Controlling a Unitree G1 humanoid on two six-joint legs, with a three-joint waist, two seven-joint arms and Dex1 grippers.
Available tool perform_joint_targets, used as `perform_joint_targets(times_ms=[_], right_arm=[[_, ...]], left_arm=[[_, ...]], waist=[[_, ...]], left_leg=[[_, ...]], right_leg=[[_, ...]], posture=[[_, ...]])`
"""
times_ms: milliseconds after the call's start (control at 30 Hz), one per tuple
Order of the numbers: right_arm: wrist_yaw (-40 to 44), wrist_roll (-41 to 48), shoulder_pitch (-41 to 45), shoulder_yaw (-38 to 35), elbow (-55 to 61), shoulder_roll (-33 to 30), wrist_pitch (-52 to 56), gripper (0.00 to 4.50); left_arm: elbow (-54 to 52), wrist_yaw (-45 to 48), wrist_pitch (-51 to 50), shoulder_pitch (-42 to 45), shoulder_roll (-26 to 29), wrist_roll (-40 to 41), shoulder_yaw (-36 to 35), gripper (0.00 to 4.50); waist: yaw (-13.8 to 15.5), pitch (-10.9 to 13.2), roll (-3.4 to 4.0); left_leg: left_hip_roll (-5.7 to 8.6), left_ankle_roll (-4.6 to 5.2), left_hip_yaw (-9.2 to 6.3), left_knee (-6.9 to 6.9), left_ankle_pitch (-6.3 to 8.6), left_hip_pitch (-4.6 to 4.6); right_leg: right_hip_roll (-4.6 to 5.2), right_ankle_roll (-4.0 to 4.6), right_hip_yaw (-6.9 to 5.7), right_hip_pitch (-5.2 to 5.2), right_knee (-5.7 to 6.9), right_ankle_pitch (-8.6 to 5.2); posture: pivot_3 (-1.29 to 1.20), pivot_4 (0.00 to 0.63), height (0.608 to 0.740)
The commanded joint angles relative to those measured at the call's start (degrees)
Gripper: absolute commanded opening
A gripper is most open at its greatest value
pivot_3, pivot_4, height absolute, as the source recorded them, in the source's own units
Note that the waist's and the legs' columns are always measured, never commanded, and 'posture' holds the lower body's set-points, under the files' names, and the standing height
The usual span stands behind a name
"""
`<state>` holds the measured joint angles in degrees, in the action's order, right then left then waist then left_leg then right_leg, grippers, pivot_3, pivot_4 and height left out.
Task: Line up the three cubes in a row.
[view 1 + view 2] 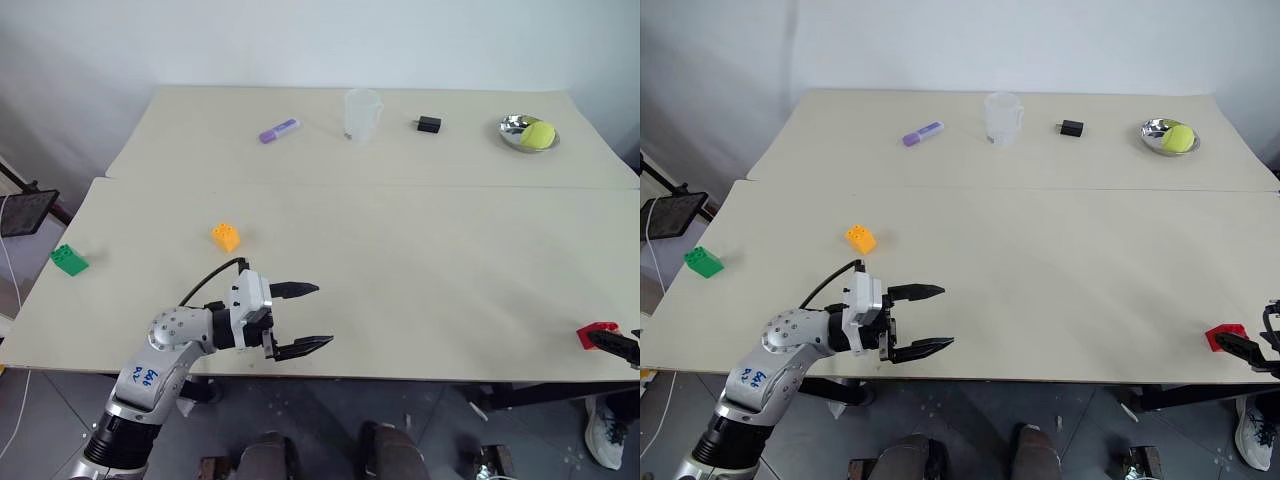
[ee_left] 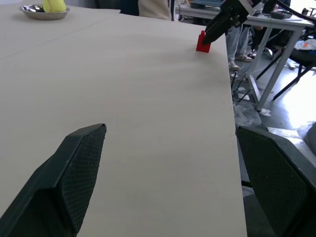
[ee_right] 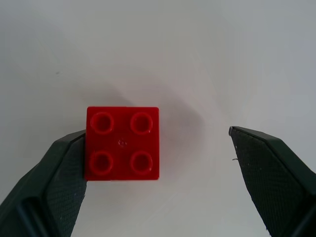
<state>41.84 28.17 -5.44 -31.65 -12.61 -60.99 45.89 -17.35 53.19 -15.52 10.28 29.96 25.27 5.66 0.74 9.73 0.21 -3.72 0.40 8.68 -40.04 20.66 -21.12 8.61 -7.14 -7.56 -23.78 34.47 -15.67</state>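
Red cube (image 3: 123, 143) at the table's (image 1: 420, 280) near right corner sits between the right gripper's (image 3: 158, 163) spread, empty jaws, off-centre against one finger, while the left gripper (image 1: 305, 318), also spread and empty, hovers well apart, nearer the orange-yellow cube (image 1: 226, 237) and green cube (image 1: 69, 260).

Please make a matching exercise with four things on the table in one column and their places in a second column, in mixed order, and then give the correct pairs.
Things:
1. red cube
2. green cube
3. orange-yellow cube
4. purple marker

Places:
A. near the table's left edge
B. far part of the table, left of the clear cup
C. between the open fingers of the right hand
D. on the table beyond the open left hand

Pairs: 1-C, 2-A, 3-D, 4-B
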Motion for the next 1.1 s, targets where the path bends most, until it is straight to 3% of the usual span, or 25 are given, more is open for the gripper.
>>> perform_joint_targets(times_ms=[33,300,467,567,733,800,900,1100], right_arm=[[1.2,-1.2,1.2,0.1,-1.0,0.4,-2.8,3.93],[9.8,0.0,3.5,3.1,3.9,-1.8,-3.6,1.49],[25.0,0.3,11.9,15.1,18.0,-4.7,-13.8,1.52],[30.9,-4.5,25.1,30.2,22.3,-4.1,-14.0,1.52],[34.1,-15.8,44.5,49.3,17.4,6.4,-16.8,1.52],[32.6,-21.2,50.9,55.2,10.6,14.1,-20.6,1.52],[32.9,-25.8,56.1,59.5,2.9,20.5,-25.3,1.52],[34.9,-28.3,59.5,60.7,-3.9,26.0,-28.9,1.52]], left_arm=[[-2.1,-0.2,0.2,-0.5,0.3,0.1,-0.5,4.50],[-2.3,-0.7,0.6,-2.1,1.8,-0.4,-1.9,4.50],[-2.4,-1.1,1.6,-5.7,3.7,-0.5,-4.9,4.50],[-2.6,-1.5,2.9,-8.3,3.6,0.4,-7.6,4.50],[-1.8,-0.5,5.2,-11.7,3.7,-0.1,-9.2,4.50],[-1.3,-1.2,6.2,-13.7,3.7,-0.9,-10.1,4.50],[-1.8,-2.4,6.7,-15.0,3.6,-1.2,-11.1,4.50],[-3.8,-3.7,7.1,-17.4,3.8,-1.1,-11.6,4.50]], waist=[[0.0,0.0,0.00],[-0.1,0.0,0.00],[-1.6,0.0,0.13],[-2.0,0.0,0.07],[-2.3,0.1,0.02],[-2.3,0.1,-0.02],[-2.3,0.1,-0.03],[-2.4,0.1,-0.04]], left_leg=[[0.00,0.00,0.04,0.00,0.00,-0.01],[-0.01,0.00,0.12,0.01,0.00,0.00],[-0.07,-0.03,0.00,0.03,0.01,0.09],[-0.11,-0.10,-0.11,0.02,0.02,0.11],[-0.10,-0.11,-0.09,-0.01,0.02,-0.12],[-0.09,-0.12,-0.01,0.00,0.03,-0.19],[-0.10,-0.15,0.29,0.00,0.01,-0.32],[-0.10,-0.17,0.57,0.03,0.02,-0.42]], right_leg=[[0.00,0.00,-0.01,0.00,0.00,0.00],[-0.01,-0.01,0.00,0.00,0.04,0.00],[-0.04,-0.01,0.10,-0.05,0.04,0.00],[-0.06,0.00,0.03,-0.04,0.07,0.00],[-0.03,0.01,0.03,-0.29,0.40,0.00],[-0.02,0.01,0.05,-0.45,0.55,0.00],[-0.03,0.01,0.03,-0.63,0.64,0.00],[-0.02,-0.01,-0.05,-0.70,0.61,0.02]], posture=[[0.00,0.150,0.740],[0.00,0.150,0.740],[0.00,0.150,0.740],[0.00,0.150,0.740],[0.00,0.150,0.740],[0.00,0.150,0.740],[0.00,0.150,0.740],[0.00,0.150,0.740]])
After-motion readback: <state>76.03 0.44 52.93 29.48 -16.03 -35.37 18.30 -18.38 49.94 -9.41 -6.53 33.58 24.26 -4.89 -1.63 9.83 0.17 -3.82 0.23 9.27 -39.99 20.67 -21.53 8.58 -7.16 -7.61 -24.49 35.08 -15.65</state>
